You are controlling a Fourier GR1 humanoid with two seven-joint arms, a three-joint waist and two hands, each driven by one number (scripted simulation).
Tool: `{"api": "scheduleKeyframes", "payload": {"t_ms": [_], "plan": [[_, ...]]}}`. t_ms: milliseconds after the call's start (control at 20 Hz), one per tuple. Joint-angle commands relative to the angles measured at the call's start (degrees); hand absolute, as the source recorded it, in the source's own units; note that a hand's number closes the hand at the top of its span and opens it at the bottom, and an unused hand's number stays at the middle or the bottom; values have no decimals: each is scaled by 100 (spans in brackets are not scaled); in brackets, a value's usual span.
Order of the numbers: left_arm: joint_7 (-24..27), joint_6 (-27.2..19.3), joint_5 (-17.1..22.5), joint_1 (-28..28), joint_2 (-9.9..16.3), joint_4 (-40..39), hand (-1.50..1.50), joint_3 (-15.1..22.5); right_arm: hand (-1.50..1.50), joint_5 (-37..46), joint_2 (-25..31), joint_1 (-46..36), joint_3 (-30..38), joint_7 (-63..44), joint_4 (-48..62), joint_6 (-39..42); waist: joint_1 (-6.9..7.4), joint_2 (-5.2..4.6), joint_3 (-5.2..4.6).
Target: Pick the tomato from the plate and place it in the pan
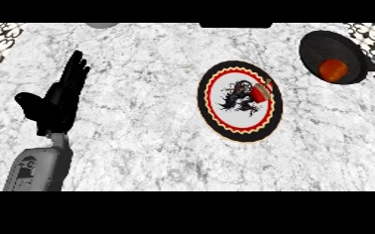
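Tomato [334, 70]: we see it lying in the pan [316, 45], at the counter's [147, 54] far right.
Plate [239, 131]: near the middle, well apart from our hand.
Left hand [60, 96]: resting at the left, fingers straight, holding nothing.

1. Counter [147, 129]: grey-white marbled stone, matt.
2. Plate [212, 114]: smooth, black rim, printed red and cream pattern.
3. Pan [322, 44]: dark, matt.
4. Tomato [334, 69]: smooth, slight sheen.
5. Left hand [62, 96]: matt black.

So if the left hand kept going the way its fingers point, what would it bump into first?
Probably nothing: the left hand points up the bare counter toward its far edge, and that way looks free.
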State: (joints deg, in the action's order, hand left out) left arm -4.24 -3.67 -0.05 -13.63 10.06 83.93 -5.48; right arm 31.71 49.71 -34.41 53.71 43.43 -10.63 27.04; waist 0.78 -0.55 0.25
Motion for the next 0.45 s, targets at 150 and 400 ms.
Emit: {"api": "scheduleKeyframes", "payload": {"t_ms": [150, 400], "plan": [[-63, 195, 174, -14, 231, -137, 0, -252, -150, -290, 319, 492, -114, 538, -173, 1306, -107, 50, -20], [7, 52, -51, 182, 10, 118, 0, 20, -150, -289, 327, 539, -464, 382, -521, 1060, -52, 51, -19]]}}
